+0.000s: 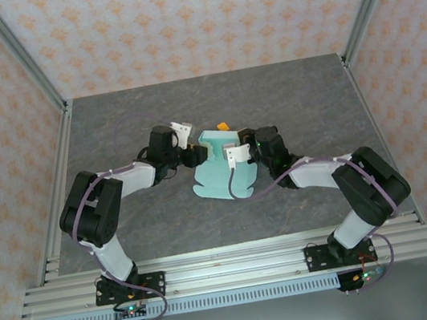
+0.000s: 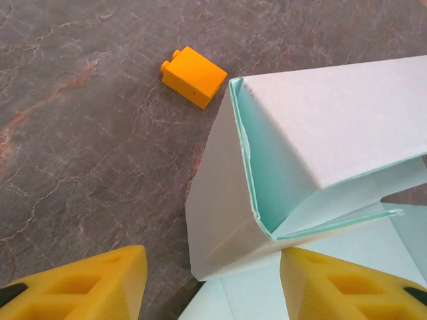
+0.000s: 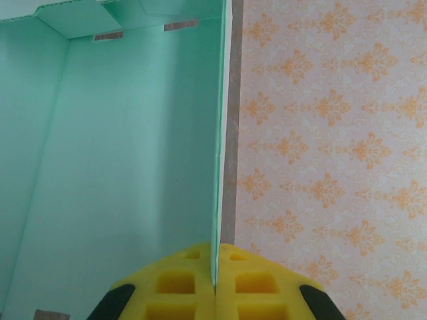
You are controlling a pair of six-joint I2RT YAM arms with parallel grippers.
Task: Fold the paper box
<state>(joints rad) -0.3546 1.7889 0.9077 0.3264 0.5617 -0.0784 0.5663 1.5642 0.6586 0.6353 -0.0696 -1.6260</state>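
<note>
Pale mint-green thin-card paper box (image 1: 213,180) part-raised mid grey worktop (image 1: 111,127), flaps unclosed; my right gripper (image 3: 215,280) pinches one wall, left gripper (image 2: 210,267) agape.

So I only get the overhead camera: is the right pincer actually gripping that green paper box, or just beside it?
Observer: Gripping. Its wrist camera shows the right pincer shut on one thin wall of the paper box.
Visitor: And the left one?
Observer: The left pincer is open, a folded corner of the box in its gap.
Visitor: That orange speck?
Observer: An orange block with two studs, on the table, apart from the box.
</note>
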